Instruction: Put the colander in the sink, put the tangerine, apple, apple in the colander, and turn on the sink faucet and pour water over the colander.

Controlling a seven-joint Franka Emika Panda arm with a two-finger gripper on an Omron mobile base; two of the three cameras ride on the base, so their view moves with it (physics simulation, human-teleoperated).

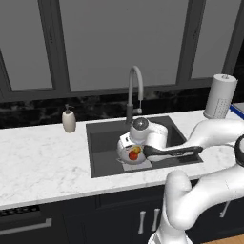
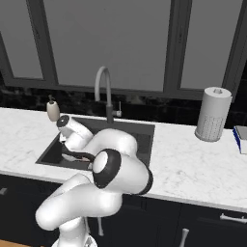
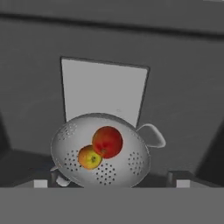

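Note:
The grey perforated colander (image 3: 98, 151) (image 1: 127, 156) sits in the dark sink (image 1: 102, 152) (image 2: 142, 132), partly over the lighter square panel (image 3: 103, 89). Inside it lie one red apple (image 3: 107, 141) (image 1: 133, 156) and, touching it, the smaller yellow-red apple (image 3: 89, 157) (image 1: 136, 149). The tangerine is out of view. My gripper (image 3: 111, 183) (image 1: 130, 144) hangs just above the colander, open, its fingertips (image 3: 41, 183) wide apart with nothing between them. The gooseneck faucet (image 1: 135, 90) (image 2: 103, 89) stands behind the sink, and no water stream shows.
A soap bottle (image 1: 69, 120) (image 2: 53, 110) stands on the marble counter left of the sink. A paper towel roll (image 1: 220, 96) (image 2: 212, 114) stands at the right, with a blue object (image 1: 238, 108) (image 2: 241, 137) beyond it. Dark windows line the back wall.

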